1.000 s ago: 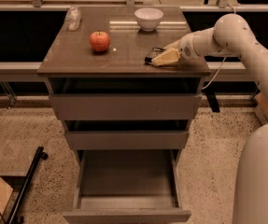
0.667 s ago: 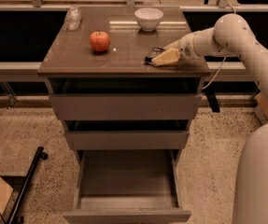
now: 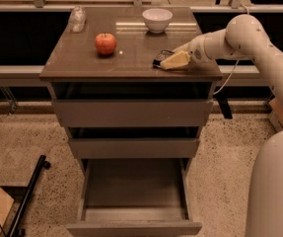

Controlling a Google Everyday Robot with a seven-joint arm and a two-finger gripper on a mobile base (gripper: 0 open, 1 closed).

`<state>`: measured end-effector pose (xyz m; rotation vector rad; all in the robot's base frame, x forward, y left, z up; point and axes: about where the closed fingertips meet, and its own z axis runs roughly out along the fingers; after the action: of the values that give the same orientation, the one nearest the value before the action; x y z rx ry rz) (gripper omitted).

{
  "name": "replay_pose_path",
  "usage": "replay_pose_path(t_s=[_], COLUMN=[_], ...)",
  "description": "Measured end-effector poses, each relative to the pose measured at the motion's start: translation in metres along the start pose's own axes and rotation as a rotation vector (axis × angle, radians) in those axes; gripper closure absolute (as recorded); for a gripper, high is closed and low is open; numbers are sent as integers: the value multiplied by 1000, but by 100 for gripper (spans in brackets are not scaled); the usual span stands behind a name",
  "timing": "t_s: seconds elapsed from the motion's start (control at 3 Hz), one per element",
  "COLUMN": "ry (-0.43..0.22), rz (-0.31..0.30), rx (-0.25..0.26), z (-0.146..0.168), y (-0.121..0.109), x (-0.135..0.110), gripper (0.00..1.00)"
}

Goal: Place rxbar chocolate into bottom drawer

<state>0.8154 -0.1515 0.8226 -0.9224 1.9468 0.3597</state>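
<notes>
My end effector [image 3: 168, 62] rests right of centre on the desk [image 3: 82, 58], touching the rxbar chocolate [image 3: 161, 57]; whether it grips, I cannot tell; the bottom drawer [image 3: 133, 227] stands open, lower centre.

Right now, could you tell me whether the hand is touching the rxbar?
Cannot tell. The camera view shows the hand overlapping the rxbar on the right of the cabinet top, but neither contact nor a gap is plain.

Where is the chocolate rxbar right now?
The small black-wrapped rxbar chocolate lies on the grey-brown cabinet top, front right, at the tip of the pale claw, right of the red apple.
</notes>
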Motion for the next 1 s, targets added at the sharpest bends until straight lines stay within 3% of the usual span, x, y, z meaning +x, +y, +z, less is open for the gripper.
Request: replay_pose_path(t_s=[1.0], ry=[0], rz=[0], rx=[0], z=[0], y=[0], x=[0], gripper=[100])
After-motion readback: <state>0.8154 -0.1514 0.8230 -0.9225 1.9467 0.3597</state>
